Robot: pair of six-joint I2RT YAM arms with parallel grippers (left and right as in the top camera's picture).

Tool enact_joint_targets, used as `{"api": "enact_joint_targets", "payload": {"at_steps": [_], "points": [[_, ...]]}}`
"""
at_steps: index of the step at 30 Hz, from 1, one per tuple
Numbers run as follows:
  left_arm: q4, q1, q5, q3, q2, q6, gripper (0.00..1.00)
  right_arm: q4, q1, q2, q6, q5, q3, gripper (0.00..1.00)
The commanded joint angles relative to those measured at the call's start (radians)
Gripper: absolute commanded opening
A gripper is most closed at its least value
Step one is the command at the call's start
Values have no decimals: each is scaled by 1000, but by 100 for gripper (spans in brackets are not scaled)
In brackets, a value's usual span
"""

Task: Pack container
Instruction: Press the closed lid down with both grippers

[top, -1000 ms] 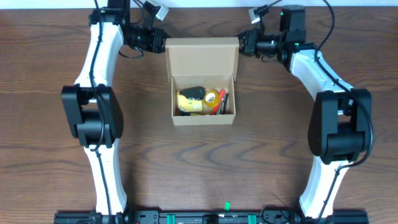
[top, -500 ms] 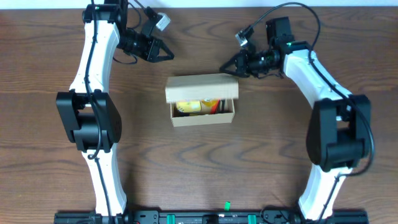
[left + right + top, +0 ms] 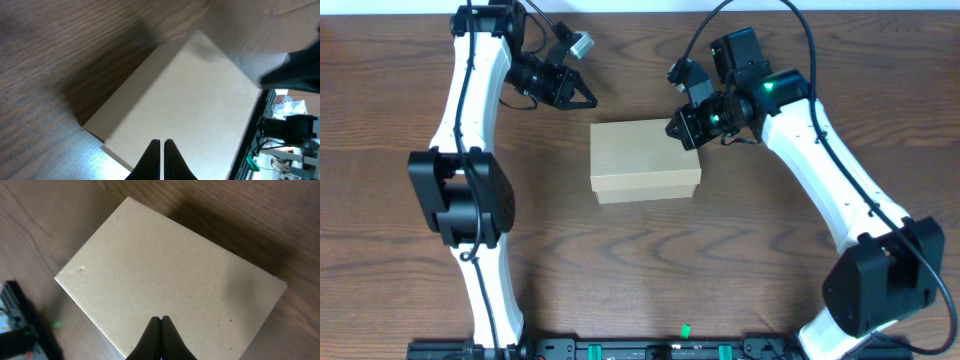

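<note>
The container [image 3: 645,165], a tan cardboard box, sits mid-table with its flap lid down flat, so whatever is inside is hidden. My right gripper [image 3: 678,131] is shut with nothing in it, its tips at the lid's far right corner. In the right wrist view the shut fingers [image 3: 160,318] hover close over the lid [image 3: 170,280]; whether they touch it I cannot tell. My left gripper [image 3: 590,101] is shut and empty, above the bare table just beyond the box's far left corner. The left wrist view has its tips [image 3: 161,142] over the lid [image 3: 185,105].
Dark wood table [image 3: 740,250] surrounds the box. A black rail [image 3: 650,350] with a small green part runs along the near edge. The right arm [image 3: 295,70] appears dark at the right of the left wrist view.
The lid swung from standing open to lying flat on the box, hiding the contents. My right gripper moved down and left onto the lid's corner. The left gripper moved slightly toward the box.
</note>
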Motion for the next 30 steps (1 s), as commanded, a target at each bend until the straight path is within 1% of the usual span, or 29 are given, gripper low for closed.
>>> {"api": "enact_joint_targets", "payload": {"at_steps": [1,5,9,11,15,18,22,28,30], "points": [[-21,-29,-31,16,-82,26,6,-14,1,-12,-74,34,10,1],[-43,-80,-97,16,-93,30,6,-97,2,-12,-89,35,10,1],[-58,-135,-191,8,-92,29,6,-161,2,-12,-140,35,10,2],[-69,-169,-253,-14,-92,29,6,-174,2,-12,-139,58,-2,1],[-103,-194,-279,-101,-92,29,6,-178,2,-11,-138,72,-55,1],[-106,-196,-267,-219,-92,29,6,-167,2,-11,-138,87,-111,1],[-90,-196,-234,-338,-92,29,6,-115,2,-11,-88,88,-201,2],[-32,-196,-235,-428,-92,28,6,17,2,-11,13,136,-341,2],[-12,-196,-244,-438,-92,10,6,32,2,-11,16,140,-359,1]]}}
